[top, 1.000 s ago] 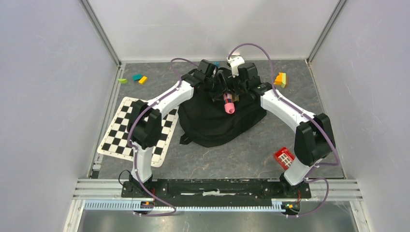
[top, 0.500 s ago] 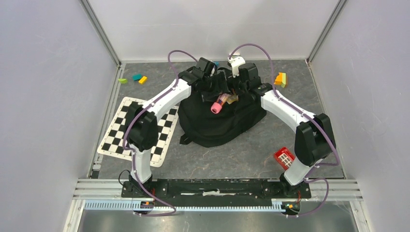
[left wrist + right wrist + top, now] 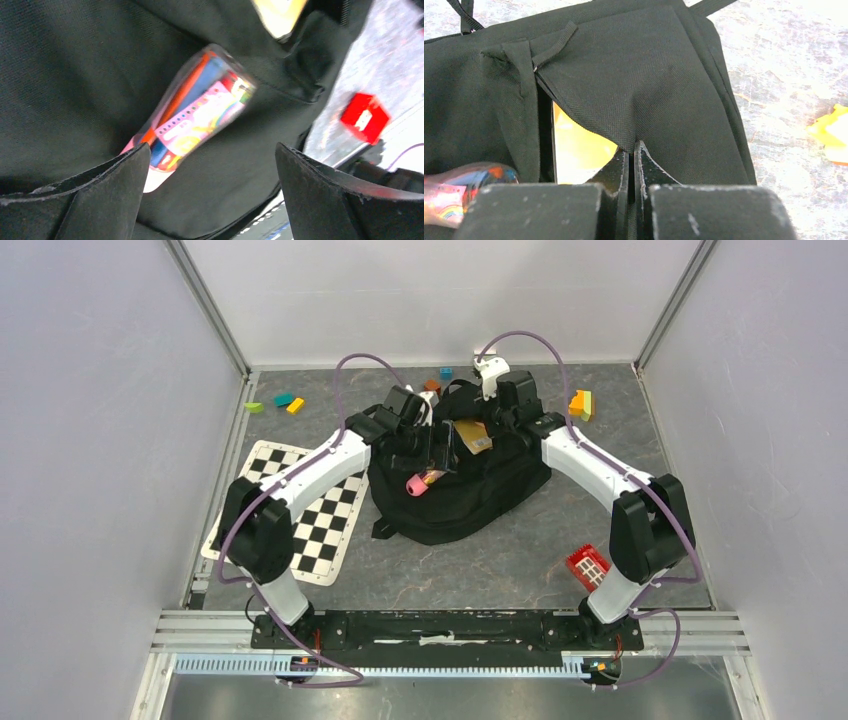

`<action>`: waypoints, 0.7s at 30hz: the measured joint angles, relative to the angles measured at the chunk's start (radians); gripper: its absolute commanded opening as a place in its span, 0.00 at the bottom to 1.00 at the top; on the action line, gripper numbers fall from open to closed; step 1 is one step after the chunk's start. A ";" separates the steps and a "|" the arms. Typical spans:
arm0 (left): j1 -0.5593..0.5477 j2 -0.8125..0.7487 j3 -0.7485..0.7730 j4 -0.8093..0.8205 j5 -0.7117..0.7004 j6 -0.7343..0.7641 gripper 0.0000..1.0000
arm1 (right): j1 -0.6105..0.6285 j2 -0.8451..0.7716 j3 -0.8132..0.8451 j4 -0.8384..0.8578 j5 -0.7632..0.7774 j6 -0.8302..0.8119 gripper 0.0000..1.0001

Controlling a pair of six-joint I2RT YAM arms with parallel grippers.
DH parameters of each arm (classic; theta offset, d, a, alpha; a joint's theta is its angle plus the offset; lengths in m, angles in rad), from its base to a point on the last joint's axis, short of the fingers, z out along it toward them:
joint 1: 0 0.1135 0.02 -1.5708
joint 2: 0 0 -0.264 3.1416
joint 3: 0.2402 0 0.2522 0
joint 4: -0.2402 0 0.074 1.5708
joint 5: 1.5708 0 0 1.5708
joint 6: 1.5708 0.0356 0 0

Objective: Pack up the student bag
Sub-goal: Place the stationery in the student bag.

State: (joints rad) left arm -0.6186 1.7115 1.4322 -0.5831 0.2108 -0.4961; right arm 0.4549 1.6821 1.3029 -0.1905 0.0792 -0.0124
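Top external — left jaws now apart, tube (image 3: 417, 483) dropped; right jaws clamp student bag (image 3: 470, 508).

Probably a lab cell: white panels (image 3: 430, 300), calibration checkerboard (image 3: 322, 535).

Your left gripper (image 3: 211, 150) hung over the student bag (image 3: 75, 75) with its jaws spread wide and nothing between them. A clear tube of coloured pens (image 3: 195, 112) lay tilted on the bag's black fabric. A yellow item (image 3: 277, 12) showed in the bag's opening, and a red block (image 3: 365, 116) sat on the grey floor beside the bag.
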 measured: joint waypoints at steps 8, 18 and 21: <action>-0.001 -0.113 -0.188 0.044 -0.031 0.155 1.00 | -0.006 0.000 -0.008 0.010 -0.028 0.028 0.00; -0.001 -0.282 -0.334 0.117 -0.061 0.311 0.96 | -0.014 0.000 -0.008 0.010 -0.051 0.043 0.00; -0.001 -0.281 -0.365 0.145 -0.072 0.352 0.87 | -0.016 0.000 -0.008 0.010 -0.055 0.049 0.00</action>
State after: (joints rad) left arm -0.6193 1.4303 1.0672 -0.4377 0.1390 -0.1440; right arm 0.4385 1.6821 1.2953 -0.1810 0.0246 0.0368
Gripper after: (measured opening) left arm 0.943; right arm 0.021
